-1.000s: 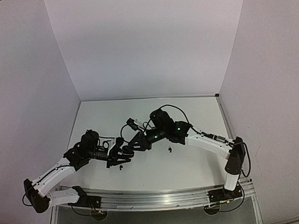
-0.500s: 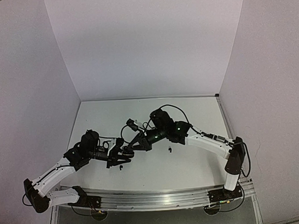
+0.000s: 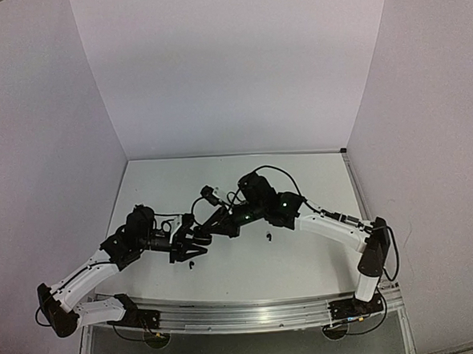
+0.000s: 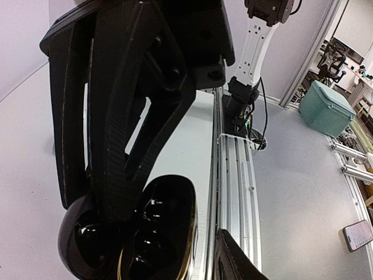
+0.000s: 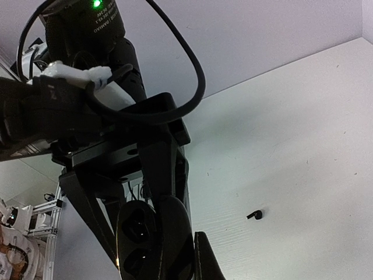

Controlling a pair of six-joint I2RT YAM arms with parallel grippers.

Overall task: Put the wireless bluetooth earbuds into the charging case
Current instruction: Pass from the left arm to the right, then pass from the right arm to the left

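The charging case [image 4: 148,233] is black and glossy, open, with two dark sockets showing [image 5: 137,236]. It hangs above the table where the two arms meet. My right gripper [image 3: 205,230] is shut on it; one of its fingers [image 5: 205,259] presses on the lid. My left gripper [image 3: 191,242] sits right beside the case with its jaws parted, and a gap shows between its finger [image 4: 233,262] and the case. One black earbud [image 3: 190,265] lies on the table just in front of the grippers [image 5: 254,214]. Another black earbud [image 3: 267,237] lies to the right.
An aluminium rail [image 3: 245,313] runs along the table's near edge, carrying both arm bases. White walls [image 3: 215,82] close the back and sides. A teal box [image 4: 326,108] stands on the floor beyond the rail.
My right gripper has closed on the case. My left gripper, shut on it before, has spread its jaws and drawn slightly left. The earbuds on the table have not moved.
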